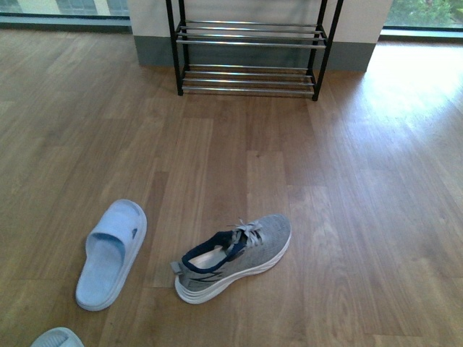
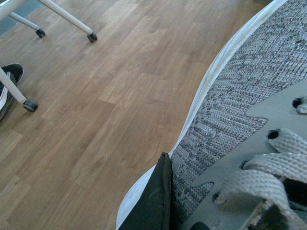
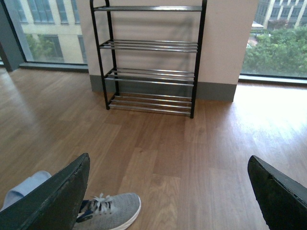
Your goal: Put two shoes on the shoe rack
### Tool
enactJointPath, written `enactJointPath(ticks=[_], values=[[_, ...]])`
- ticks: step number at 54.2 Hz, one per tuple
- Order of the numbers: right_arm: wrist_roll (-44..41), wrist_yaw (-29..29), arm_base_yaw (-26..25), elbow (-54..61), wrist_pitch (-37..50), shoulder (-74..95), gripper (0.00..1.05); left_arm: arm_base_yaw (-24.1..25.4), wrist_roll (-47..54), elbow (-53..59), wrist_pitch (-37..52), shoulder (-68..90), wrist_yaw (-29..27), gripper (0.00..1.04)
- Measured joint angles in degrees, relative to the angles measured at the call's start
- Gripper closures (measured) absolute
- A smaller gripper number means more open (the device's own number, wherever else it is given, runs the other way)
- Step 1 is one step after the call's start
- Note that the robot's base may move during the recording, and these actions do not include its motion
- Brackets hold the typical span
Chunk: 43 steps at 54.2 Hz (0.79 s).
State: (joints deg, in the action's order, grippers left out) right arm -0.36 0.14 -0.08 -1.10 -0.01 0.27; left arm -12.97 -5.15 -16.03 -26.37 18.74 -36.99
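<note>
One grey sneaker (image 1: 239, 254) lies on the wood floor in the front view, toe pointing right and towards the shoe rack (image 1: 249, 43); no arm shows there. It also shows in the right wrist view, as the sneaker (image 3: 112, 209) beside my open right gripper (image 3: 168, 160), which hangs above the floor facing the rack (image 3: 151, 48). In the left wrist view another grey sneaker (image 2: 240, 96) fills the right part of the picture. My left gripper (image 2: 178, 203) is shut on it near the laces, with one dark finger (image 2: 156, 201) pressed against its knit side.
A pale blue slide (image 1: 112, 253) lies left of the floor sneaker, and the toe of a second slide (image 1: 58, 338) shows at the bottom edge. White legs on castors (image 2: 67, 17) and a black shoe (image 2: 9, 81) stand near the held sneaker.
</note>
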Motion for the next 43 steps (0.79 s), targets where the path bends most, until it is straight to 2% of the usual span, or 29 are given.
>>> enactJointPath(ticks=[37,39,41,43], values=[[0.0,-0.3,0.0,0.0,0.0,0.0,0.09,0.0,0.0,0.0,0.0,0.0,-0.4,1.03],[0.7,-1.4,-0.2,-0.2,-0.4,0.3,0.09,0.0,0.0,0.0,0.0,0.0,-0.4,1.03],[2.5,-6.7,-1.1,-1.0,-3.4,2.4,0.09,0.0,0.0,0.0,0.0,0.0,-0.3,1.03],[4.2,-11.4,-0.9,-1.5,-1.8,9.8,0.09,0.0,0.0,0.0,0.0,0.0,-0.3,1.03]])
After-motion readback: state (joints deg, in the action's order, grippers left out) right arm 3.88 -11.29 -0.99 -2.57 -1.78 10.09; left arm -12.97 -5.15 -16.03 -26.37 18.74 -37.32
